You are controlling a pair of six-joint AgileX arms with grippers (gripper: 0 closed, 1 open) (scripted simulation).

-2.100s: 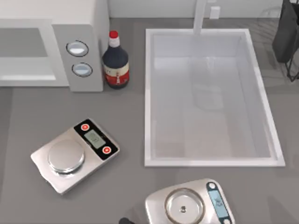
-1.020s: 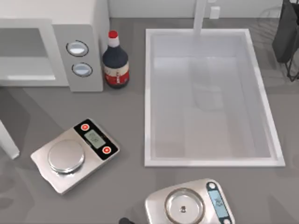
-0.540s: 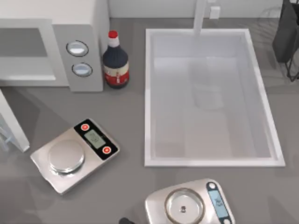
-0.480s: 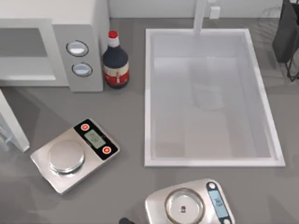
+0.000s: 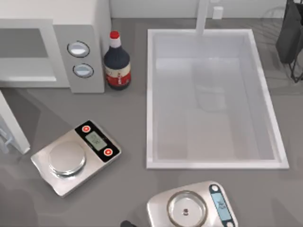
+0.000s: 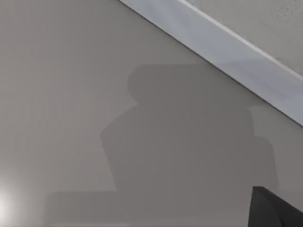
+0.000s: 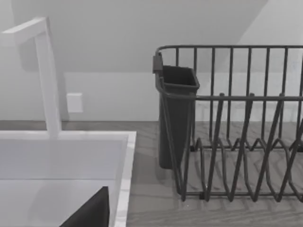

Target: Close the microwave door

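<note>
Brushed-metal scales [image 5: 75,158] – glossy; matt grey counter [image 5: 128,189]; dark wire rack [image 7: 236,142].

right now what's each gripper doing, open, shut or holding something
Left gripper: cannot be told from these pictures.
Right gripper: cannot be told from these pictures.

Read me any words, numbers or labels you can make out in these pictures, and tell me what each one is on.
No text can be read.
Dark bottle: red and white label, print too small to read.
Left scale: display digits blurred; two red buttons unmarked as far as seen.
Front scale: blue display blurred.
Microwave control panel: two round knobs, no legible markings.
Microwave door: plain white, no text.
</note>
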